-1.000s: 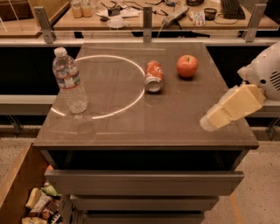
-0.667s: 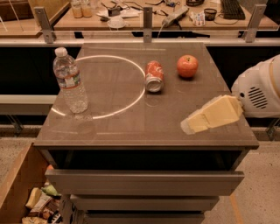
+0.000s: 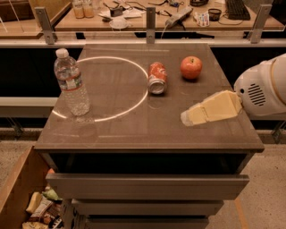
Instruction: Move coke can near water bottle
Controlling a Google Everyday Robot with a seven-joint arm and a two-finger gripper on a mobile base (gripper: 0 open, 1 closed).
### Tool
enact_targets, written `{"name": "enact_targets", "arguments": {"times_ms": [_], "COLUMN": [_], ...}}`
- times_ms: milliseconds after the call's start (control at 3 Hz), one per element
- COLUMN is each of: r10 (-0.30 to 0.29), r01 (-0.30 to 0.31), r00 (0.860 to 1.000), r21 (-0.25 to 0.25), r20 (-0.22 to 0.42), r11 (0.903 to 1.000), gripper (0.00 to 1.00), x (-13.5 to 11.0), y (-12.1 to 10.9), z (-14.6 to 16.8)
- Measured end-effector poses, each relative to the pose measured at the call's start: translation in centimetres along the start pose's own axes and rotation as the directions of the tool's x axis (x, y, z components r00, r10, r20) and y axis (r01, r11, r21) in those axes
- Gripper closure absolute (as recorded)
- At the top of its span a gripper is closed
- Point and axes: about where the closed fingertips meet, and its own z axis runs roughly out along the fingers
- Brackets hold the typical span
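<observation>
The coke can [image 3: 157,77], orange-red with silver ends, lies on its side near the middle of the brown table top [image 3: 134,129]. The water bottle [image 3: 71,83], clear with a white cap and white label, stands upright at the left. My gripper [image 3: 190,117] reaches in from the right on a white arm, well above the table's right front part. It is to the right of and in front of the can, apart from it, and far from the bottle.
A red apple [image 3: 191,67] sits to the right of the can. A bright ring of light [image 3: 134,100] marks the table top. Drawers [image 3: 147,185] stand open below the front edge. A box of snacks [image 3: 38,208] is at lower left. A cluttered desk [image 3: 134,13] is behind.
My gripper has moved left and a little forward over the table, closer to the can. The can, the bottle and the apple have not moved.
</observation>
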Motion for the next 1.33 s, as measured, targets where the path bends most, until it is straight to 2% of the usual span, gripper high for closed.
{"name": "enact_targets", "arguments": {"times_ms": [333,667,1000,1333], "r10": [0.058,0.101,0.132,0.151], "r01": [-0.059,-0.106,-0.139,-0.163], "r00": [0.998,0.994,0.99,0.986], "r21": [0.045,0.109,0.17,0.239], "r20": [0.027,0.051,0.051,0.067], "r11": [0.9972,0.9884,0.9755,0.9574], "gripper": [0.0,0.0,0.0,0.0], "x": [-1.0,-4.5,-6.9,-9.1], "y": [-0.1,-1.9,-4.5,-6.4], "z": [1.6,6.6,11.0,15.2]}}
